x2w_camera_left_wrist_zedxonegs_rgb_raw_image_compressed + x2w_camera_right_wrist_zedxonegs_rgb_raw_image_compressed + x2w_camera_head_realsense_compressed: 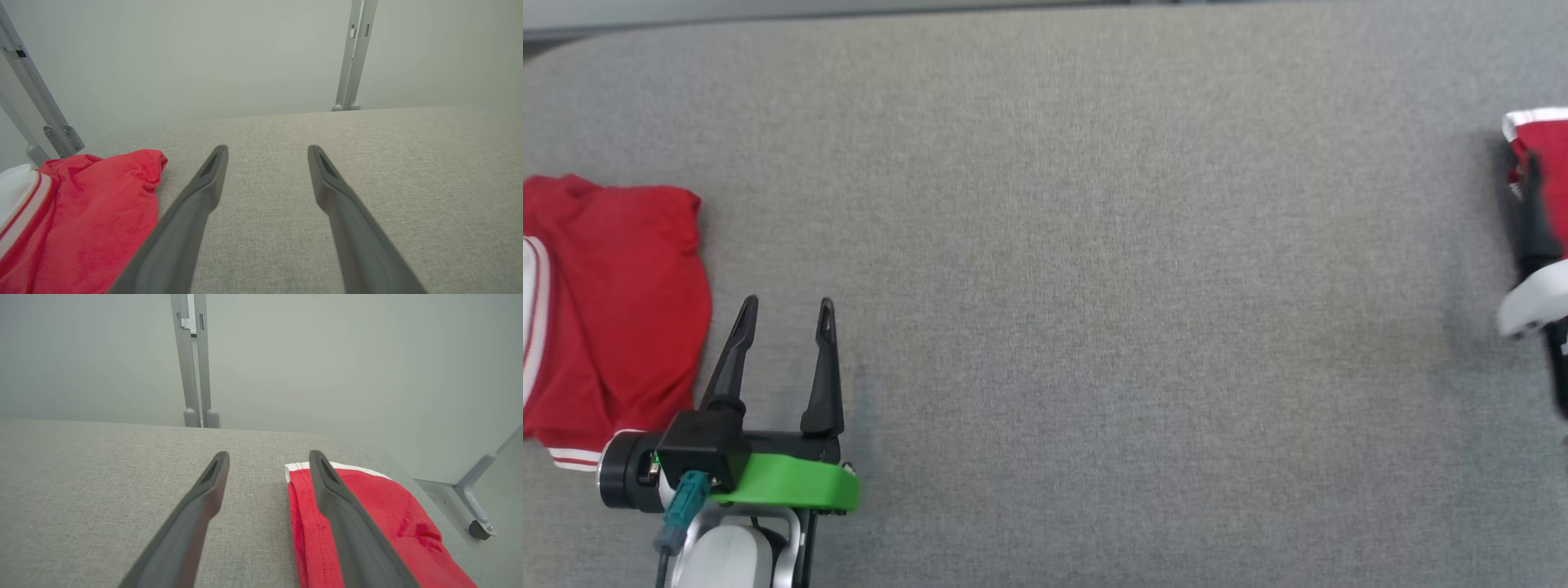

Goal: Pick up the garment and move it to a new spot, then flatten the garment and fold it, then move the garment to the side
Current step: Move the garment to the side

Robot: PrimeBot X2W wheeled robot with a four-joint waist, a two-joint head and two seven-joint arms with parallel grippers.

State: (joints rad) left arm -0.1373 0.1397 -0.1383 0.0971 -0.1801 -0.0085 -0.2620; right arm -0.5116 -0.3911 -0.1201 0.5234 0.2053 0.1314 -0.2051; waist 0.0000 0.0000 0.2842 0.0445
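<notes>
The table (1045,245) is your reference. A crumpled garment (613,302) lies at its left edge. The folded garment (388,514), which I take for the task's, lies flat at its right edge, near a corner. Your left gripper (788,304) hangs spread and empty over the table, just beside the crumpled one. Your right gripper (267,457) is spread too, gripping nothing, with one finger over the fold's hem. Lift straight up: a sideways drag could snag the cloth, undo the fold, or push it off the edge.
</notes>
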